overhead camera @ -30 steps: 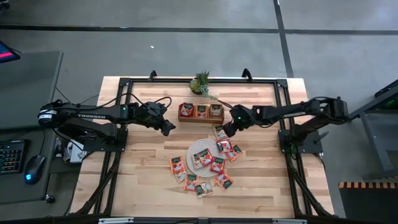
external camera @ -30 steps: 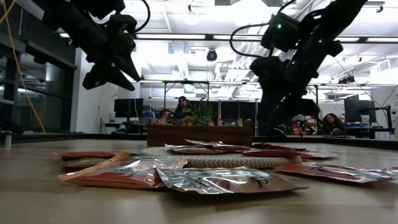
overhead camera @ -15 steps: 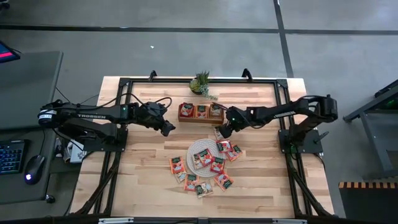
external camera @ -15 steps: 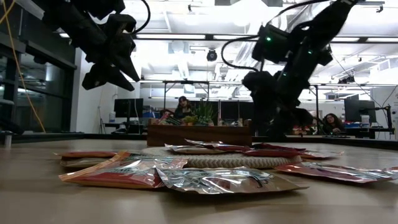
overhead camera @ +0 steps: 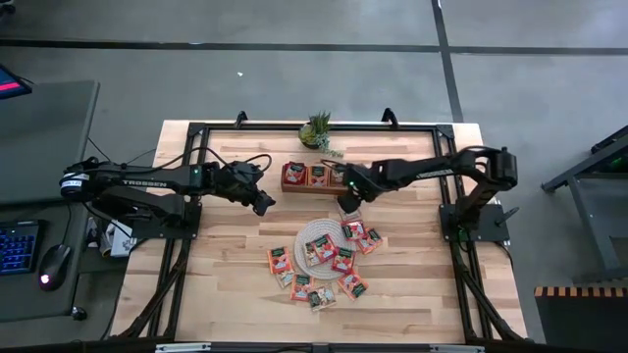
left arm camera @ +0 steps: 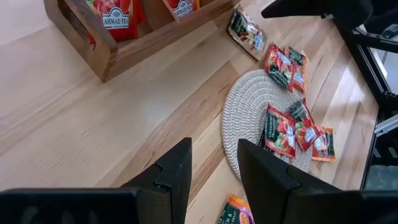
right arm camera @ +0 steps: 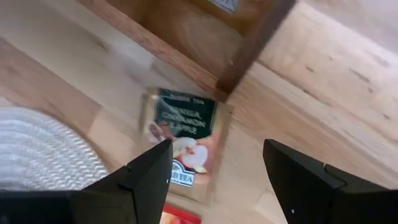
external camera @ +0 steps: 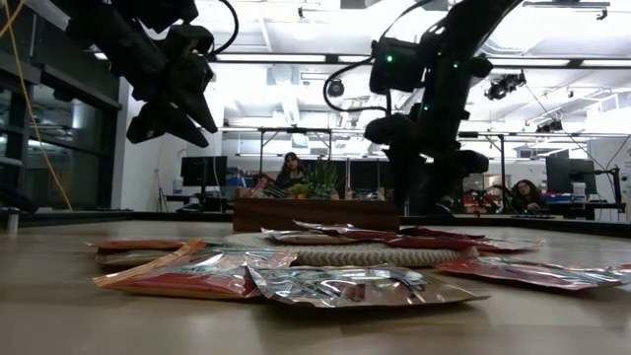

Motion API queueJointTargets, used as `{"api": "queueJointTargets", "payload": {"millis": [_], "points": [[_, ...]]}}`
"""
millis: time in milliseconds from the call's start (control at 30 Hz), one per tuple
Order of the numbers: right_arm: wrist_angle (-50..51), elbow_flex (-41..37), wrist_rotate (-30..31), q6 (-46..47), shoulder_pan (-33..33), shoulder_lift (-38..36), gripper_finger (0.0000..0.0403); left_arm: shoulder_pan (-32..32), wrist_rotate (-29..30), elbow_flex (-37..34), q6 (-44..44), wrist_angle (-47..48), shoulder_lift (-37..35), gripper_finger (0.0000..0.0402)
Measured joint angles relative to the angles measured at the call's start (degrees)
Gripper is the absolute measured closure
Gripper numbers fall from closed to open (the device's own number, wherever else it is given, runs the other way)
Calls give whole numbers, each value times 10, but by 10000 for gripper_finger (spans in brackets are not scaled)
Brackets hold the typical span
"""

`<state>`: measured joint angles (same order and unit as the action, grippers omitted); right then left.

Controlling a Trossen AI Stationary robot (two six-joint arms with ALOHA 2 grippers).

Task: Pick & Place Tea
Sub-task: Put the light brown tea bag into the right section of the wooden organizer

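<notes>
Sachets scattered over round mat and bare tabletop; one sachet lies flat beside wooden tray, right tool above it, fingers apart, empty. Left tool waits aside, part-spread, empty. Risk: flat foil gives no edge; fingers may skid it against the tray wall or strike that wall.

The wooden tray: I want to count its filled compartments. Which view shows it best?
The high view: the wooden tray is seen from above, with sachets in all three compartments. The low view shows only its side wall; the left wrist view, one end; the right wrist view, a corner.
</notes>
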<state>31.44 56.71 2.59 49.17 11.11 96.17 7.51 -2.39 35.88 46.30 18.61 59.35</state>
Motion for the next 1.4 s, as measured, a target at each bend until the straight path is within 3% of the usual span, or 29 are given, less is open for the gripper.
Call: {"api": "queueJointTargets", "payload": {"millis": [533,1400], "points": [[-45,-1,-47,7,0,62,156,0,0,0,0,0,0,273],[-42,0,-50,45,-2,83,158,0,13,0,0,11,0,273]]}}
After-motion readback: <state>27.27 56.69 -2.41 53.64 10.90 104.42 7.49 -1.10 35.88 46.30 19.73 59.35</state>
